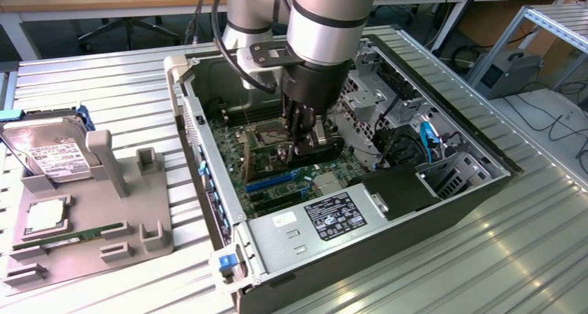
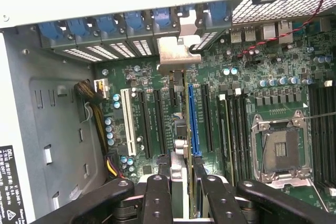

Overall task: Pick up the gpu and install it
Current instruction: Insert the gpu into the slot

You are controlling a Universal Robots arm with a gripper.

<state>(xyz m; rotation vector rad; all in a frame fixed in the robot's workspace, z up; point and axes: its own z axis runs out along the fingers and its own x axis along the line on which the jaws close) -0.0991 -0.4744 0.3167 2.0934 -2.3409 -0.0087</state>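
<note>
The gripper (image 2: 181,192) pinches the gpu (image 2: 181,129) edge-on between its fingers (image 2: 157,198), the jaws pressed against the thin card on both sides. In the wrist view the card runs away from the fingers, standing on edge over the motherboard (image 2: 247,82), and its silvery end bracket (image 2: 176,53) sits close against the row of rear slot covers with blue latches (image 2: 107,24). The card lies just beside the blue expansion slot (image 2: 193,119), between it and a black slot (image 2: 160,121); whether its edge connector has entered any slot cannot be told. In the exterior view the gripper (image 1: 303,145) is low inside the open computer case (image 1: 459,190), above the board's middle, with the arm descending from the far side. Outside the case, on the exterior view's left, a grey fixture tray (image 1: 138,238) carries the hard drive (image 1: 46,155) and the green memory stick (image 1: 69,237), well apart from the work. Risks, as judged: if the card is offset sideways from its slot, downward pressure would bear on the board or the slot wall; a bracket tab catching on the rear frame could tilt the card; a tilted card in the grip could seat at one end and not the other. The open processor socket (image 2: 281,148) lies near.
</note>
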